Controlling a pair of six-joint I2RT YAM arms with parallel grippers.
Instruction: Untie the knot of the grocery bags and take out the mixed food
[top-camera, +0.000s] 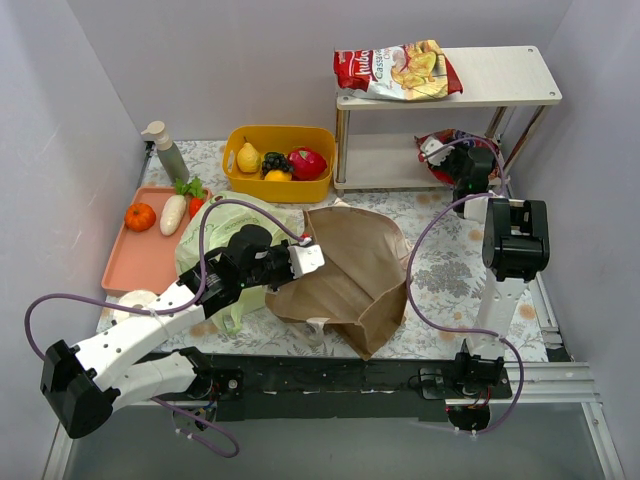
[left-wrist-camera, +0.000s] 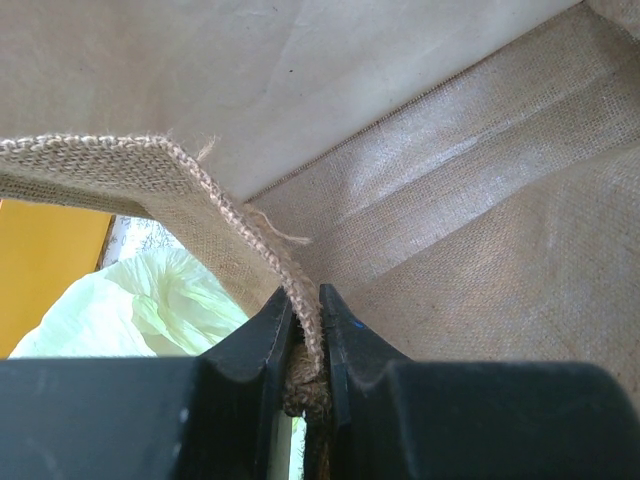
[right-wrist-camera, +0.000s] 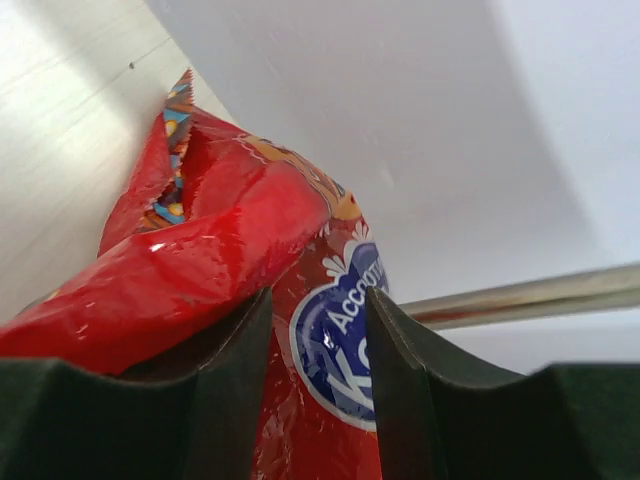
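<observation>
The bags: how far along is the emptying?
Done: fruit sits in the bin, produce on the tray, one packet on the shelf. In hand: the left gripper pinches the rim of the tote; the right gripper is part open around a second packet by the lower shelf. Left: the green bag looks slack; the tote's inside is mostly hidden.

Overhead; wrist close-ups on tote (left-wrist-camera: 450, 200), packet (right-wrist-camera: 220, 230)

Brown tote (top-camera: 355, 270) in a plain woven weave. Pale green bag (top-camera: 240, 212). Desk (top-camera: 440, 255) patterned with grey-brown flowers on white. Yellow bin (top-camera: 285, 188). Salmon-pink tray (top-camera: 135, 265) with an orange pumpkin (top-camera: 140, 216) and white radish (top-camera: 173, 214). Glossy red packet (right-wrist-camera: 220, 240) with a blue badge and white lettering.
</observation>
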